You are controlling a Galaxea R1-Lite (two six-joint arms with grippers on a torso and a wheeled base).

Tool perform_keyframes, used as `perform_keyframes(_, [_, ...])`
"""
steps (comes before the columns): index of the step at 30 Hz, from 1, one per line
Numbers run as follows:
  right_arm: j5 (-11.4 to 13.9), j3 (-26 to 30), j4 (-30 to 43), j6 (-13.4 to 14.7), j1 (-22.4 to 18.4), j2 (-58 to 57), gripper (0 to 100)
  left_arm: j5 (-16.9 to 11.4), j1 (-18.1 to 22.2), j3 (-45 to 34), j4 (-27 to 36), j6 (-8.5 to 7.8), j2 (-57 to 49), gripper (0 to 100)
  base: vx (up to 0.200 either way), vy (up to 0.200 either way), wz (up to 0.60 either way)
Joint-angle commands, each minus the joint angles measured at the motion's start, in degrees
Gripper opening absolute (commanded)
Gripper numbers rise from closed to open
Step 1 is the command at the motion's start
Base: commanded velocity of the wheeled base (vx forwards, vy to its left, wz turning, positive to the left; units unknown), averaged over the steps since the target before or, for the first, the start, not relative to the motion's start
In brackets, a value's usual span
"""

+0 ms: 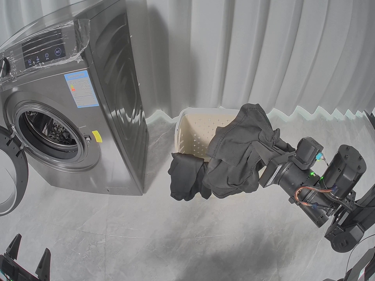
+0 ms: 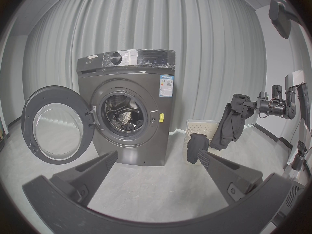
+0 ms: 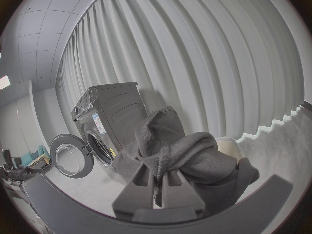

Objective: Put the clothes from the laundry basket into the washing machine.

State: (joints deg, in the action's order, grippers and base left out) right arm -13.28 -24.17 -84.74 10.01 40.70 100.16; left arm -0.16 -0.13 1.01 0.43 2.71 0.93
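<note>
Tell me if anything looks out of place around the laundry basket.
Yes: a black garment hangs over the near rim of the laundry basket, half outside, drooping towards the floor. The right gripper holds a second garment up at the basket.

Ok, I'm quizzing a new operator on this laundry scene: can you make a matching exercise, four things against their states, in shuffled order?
Things:
1 washing machine door
2 right gripper
3 left gripper
4 second garment

States:
A shut on the lifted garment
B draped over the rim of the laundry basket
C swung open on its hinge
D open, holding nothing

Pairs: 1-C, 2-A, 3-D, 4-B
</note>
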Motion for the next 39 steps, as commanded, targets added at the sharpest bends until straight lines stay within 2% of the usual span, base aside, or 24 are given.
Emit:
perform_keyframes(1, [0.0,0.0,0.01,0.01,0.16,0.13,0,0.07,-0.04,-0.84,0.01,0.02,-0.93,100,0.0,0.2,0.0])
perform_keyframes(39, [0.27,1.5,0.01,-0.08,1.13,0.04,0,0.07,-0.04,-0.84,0.01,0.02,-0.93,100,0.0,0.2,0.0])
